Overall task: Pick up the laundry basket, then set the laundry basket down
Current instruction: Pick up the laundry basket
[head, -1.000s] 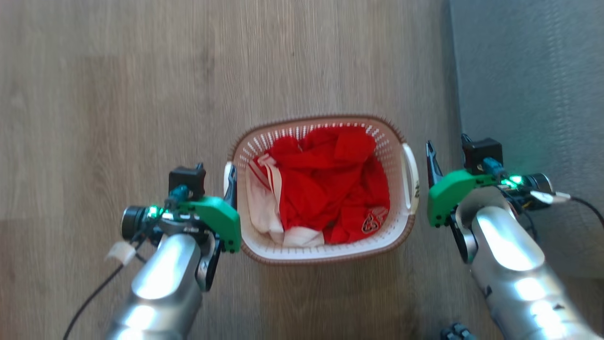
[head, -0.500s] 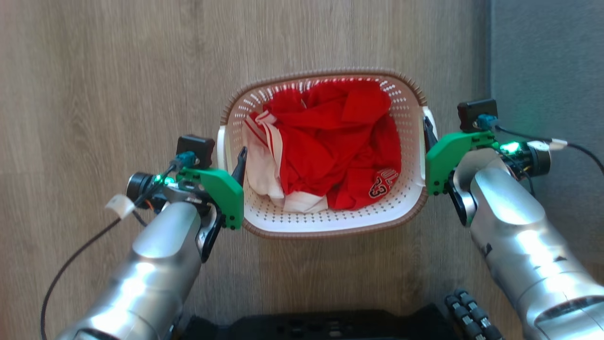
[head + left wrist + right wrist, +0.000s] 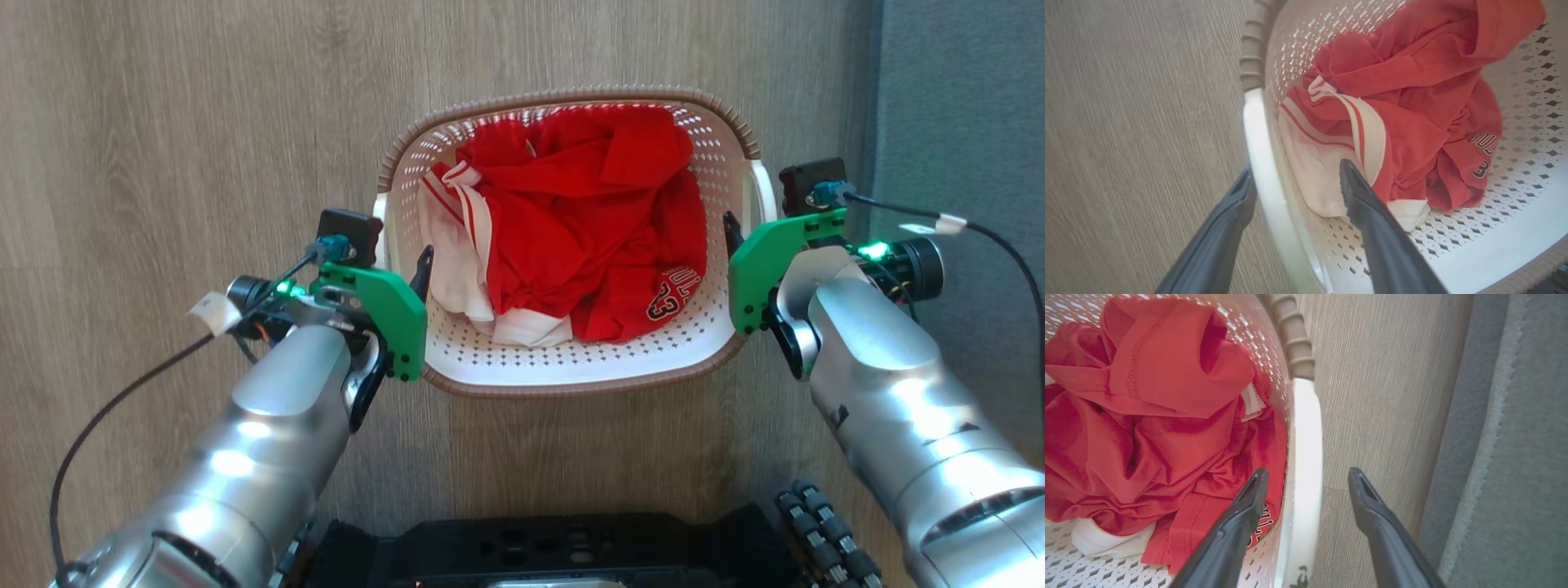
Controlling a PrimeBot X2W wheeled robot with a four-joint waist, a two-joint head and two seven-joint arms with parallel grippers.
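**Object.** A small oval white perforated plastic laundry basket [image 3: 571, 363] with a brown braided-look rim sits at the upper centre of the head view. It is on a pale wood-look floor [image 3: 163, 122], and a grey upholstered piece of furniture runs down the right edge of the frame. Inside is a loose heap of red and white clothes [image 3: 571, 220].

**Handling, as judged.** The load looks light. The thin plastic shell should be stiff enough to carry, but it may flex or tip if raised from one side only. The smooth handles could slip between narrow fingers. The contents are soft and not fragile. The proper hold is both white side handles, taken together and lifted level.

**Left gripper [image 3: 1296, 167].** The fingers [image 3: 1372, 228] are spread wide and straddle the white handle [image 3: 1261, 155] at the basket's left side. One finger is outside over the floor, the other inside beside white cloth. Contact with the handle cannot be confirmed, and nothing is gripped.

**Right gripper [image 3: 1308, 471].** The fingers [image 3: 1229, 531] are equally wide, astride the opposite white handle [image 3: 1306, 428]. The inner finger is over red cloth, the outer over the floor. Nothing is gripped.

**Assessment.** Both holds are lined up but neither is closed. I judge the basket not yet lifted.
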